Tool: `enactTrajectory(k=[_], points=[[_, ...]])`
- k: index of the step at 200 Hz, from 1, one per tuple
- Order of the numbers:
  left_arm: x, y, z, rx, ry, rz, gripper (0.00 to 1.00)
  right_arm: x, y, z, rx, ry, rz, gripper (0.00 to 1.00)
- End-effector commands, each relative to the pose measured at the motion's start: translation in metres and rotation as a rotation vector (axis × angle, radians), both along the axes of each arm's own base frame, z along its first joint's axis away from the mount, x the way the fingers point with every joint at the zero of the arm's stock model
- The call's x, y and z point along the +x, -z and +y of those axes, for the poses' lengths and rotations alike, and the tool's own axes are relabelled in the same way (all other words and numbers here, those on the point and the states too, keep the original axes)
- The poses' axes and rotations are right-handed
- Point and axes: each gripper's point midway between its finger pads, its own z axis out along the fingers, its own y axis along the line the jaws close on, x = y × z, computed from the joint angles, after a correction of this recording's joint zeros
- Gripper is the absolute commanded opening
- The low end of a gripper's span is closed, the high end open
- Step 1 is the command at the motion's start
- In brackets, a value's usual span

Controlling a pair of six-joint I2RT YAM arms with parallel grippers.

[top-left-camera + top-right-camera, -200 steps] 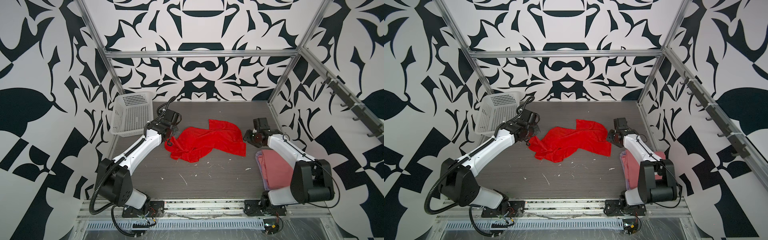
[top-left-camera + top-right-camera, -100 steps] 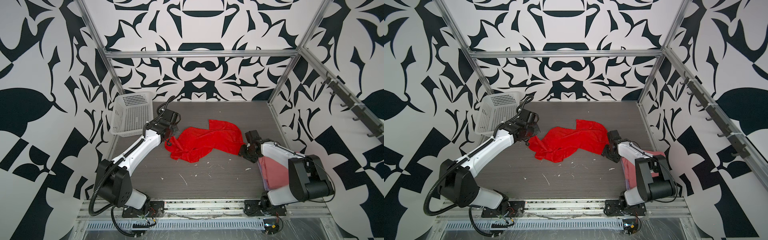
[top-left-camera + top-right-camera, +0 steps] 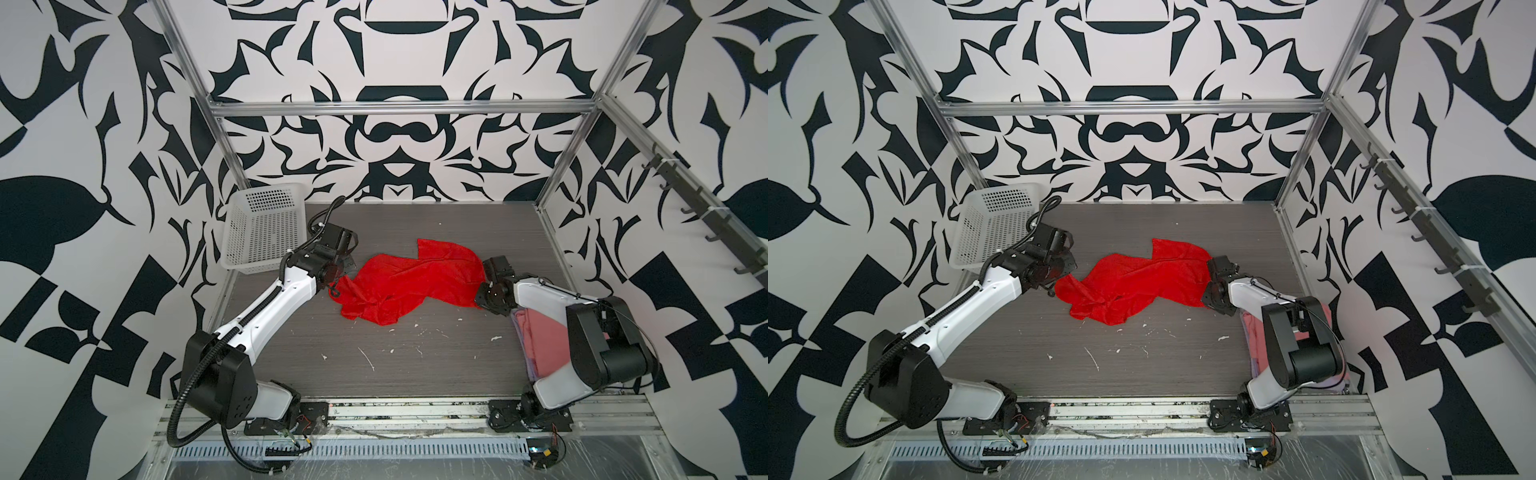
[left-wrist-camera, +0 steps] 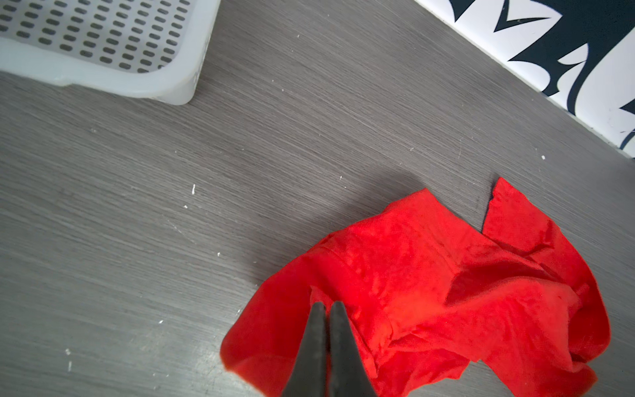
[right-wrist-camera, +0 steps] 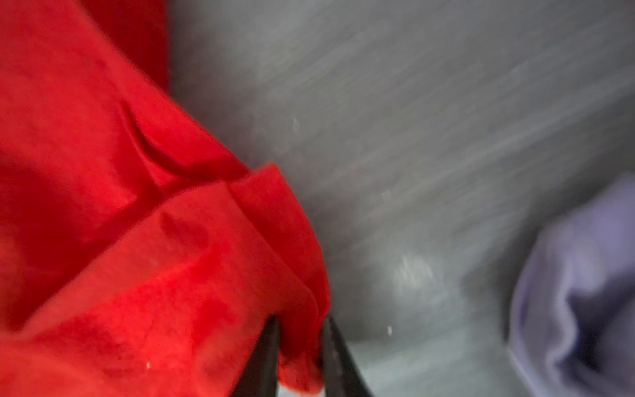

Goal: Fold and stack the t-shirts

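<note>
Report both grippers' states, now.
Left gripper: shut, pinching the edge of the red t-shirt.
Right gripper: shut on a fold of the red t-shirt.

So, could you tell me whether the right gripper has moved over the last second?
Yes. The right gripper has come forward, away from the back wall, to the red shirt's right edge, and is shut on it.

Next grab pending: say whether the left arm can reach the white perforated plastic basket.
Probably yes: only bare table separates it from the basket, but the left gripper is shut on the bright red cloth t-shirt.
</note>
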Motion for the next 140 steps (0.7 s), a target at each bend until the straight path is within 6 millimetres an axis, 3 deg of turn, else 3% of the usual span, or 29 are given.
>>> enactTrajectory(k=[1, 21, 37, 55, 72, 98, 103, 124, 140], points=[[-0.005, -0.004, 0.005, -0.018, -0.028, -0.014, 0.0, -0.014, 0.017, 0.001, -0.005, -0.014, 0.088, 0.02], [-0.006, -0.006, 0.006, -0.023, -0.033, -0.02, 0.0, -0.013, 0.006, 0.001, -0.006, -0.018, 0.077, 0.0], [-0.006, -0.01, 0.007, -0.023, -0.034, -0.03, 0.0, -0.009, -0.015, 0.0, -0.004, -0.018, 0.024, 0.0], [-0.005, -0.019, 0.009, -0.012, -0.032, -0.05, 0.0, 0.0, -0.053, 0.0, -0.003, -0.027, -0.062, 0.0], [-0.003, -0.036, 0.009, -0.004, -0.01, -0.086, 0.0, 0.011, -0.102, 0.0, -0.008, -0.045, -0.176, 0.0], [0.001, -0.075, 0.012, 0.012, 0.009, -0.186, 0.0, 0.022, -0.186, -0.006, -0.037, -0.061, -0.38, 0.0], [-0.003, -0.094, 0.016, 0.002, 0.007, -0.236, 0.0, 0.022, -0.201, -0.008, -0.043, -0.063, -0.417, 0.0], [-0.005, -0.139, 0.022, 0.01, 0.02, -0.351, 0.0, 0.021, -0.258, -0.011, -0.051, -0.065, -0.548, 0.0], [-0.009, -0.185, 0.023, 0.021, 0.064, -0.468, 0.0, 0.022, -0.304, -0.012, -0.051, -0.07, -0.664, 0.0]])
